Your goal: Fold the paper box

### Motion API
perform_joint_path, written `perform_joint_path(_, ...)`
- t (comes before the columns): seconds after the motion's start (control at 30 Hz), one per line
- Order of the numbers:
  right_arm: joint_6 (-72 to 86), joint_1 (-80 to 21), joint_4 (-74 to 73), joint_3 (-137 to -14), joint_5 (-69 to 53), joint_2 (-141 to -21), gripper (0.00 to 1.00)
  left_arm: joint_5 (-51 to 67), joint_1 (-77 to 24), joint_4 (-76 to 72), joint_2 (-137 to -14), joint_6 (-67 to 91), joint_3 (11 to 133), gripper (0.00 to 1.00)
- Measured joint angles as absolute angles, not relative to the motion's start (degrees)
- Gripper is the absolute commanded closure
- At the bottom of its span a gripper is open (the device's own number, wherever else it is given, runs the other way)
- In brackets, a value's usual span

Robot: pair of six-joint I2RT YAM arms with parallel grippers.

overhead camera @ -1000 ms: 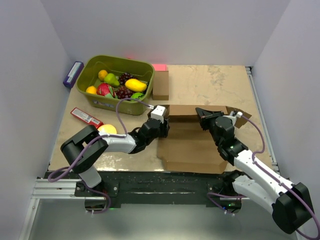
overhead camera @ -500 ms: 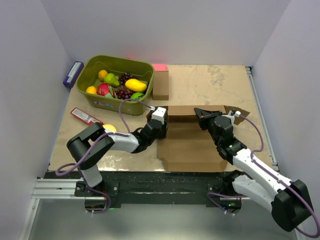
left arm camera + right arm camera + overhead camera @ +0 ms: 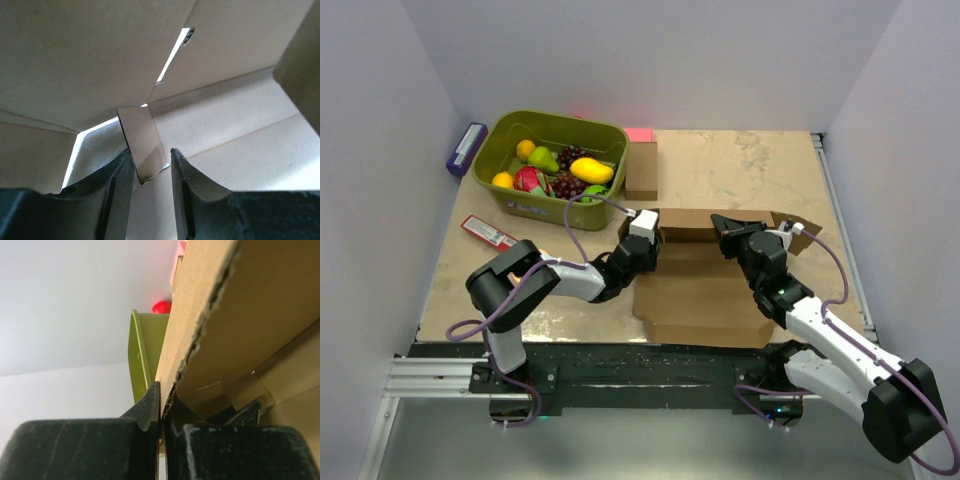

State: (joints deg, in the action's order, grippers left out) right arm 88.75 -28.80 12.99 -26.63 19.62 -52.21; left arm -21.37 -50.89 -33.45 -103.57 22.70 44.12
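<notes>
The paper box [image 3: 705, 295] is a half-formed brown cardboard sheet in the middle of the table, its rear wall [image 3: 690, 222] raised. My left gripper [image 3: 642, 243] reaches into its left end. In the left wrist view the left gripper [image 3: 151, 165] stands open, a small cardboard tab [image 3: 142, 137] between the fingers and leaning on the left one, a gap to the right one. My right gripper [image 3: 725, 228] holds the rear wall from the right. In the right wrist view the right gripper [image 3: 162, 400] is shut on the torn cardboard edge [image 3: 200, 335].
A green basket [image 3: 525, 205] of fruit stands at the back left, its wall [image 3: 140, 355] also in the right wrist view. A small brown box [image 3: 642, 168] and a pink item [image 3: 638, 133] lie behind the paper box. A purple box [image 3: 466, 148] and a red packet [image 3: 492, 233] lie left.
My left arm has pushed right, further into the box's left end, and its jaws have narrowed round the tab. The right gripper keeps its hold in place.
</notes>
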Motion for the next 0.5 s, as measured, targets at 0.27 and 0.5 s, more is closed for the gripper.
perform_joint_path(0.27, 88.9, -28.5, 13.1, -26.6, 20.6, -52.9, 1.0, -21.8, -51.6, -36.5, -106.1, 23.4, 44.8, 0.63)
perform_joint_path(0.5, 89.1, -28.4, 14.2, -26.6, 21.8, -53.5, 1.0, -23.1, -53.3, -38.8, -106.1, 24.1, 44.8, 0.65)
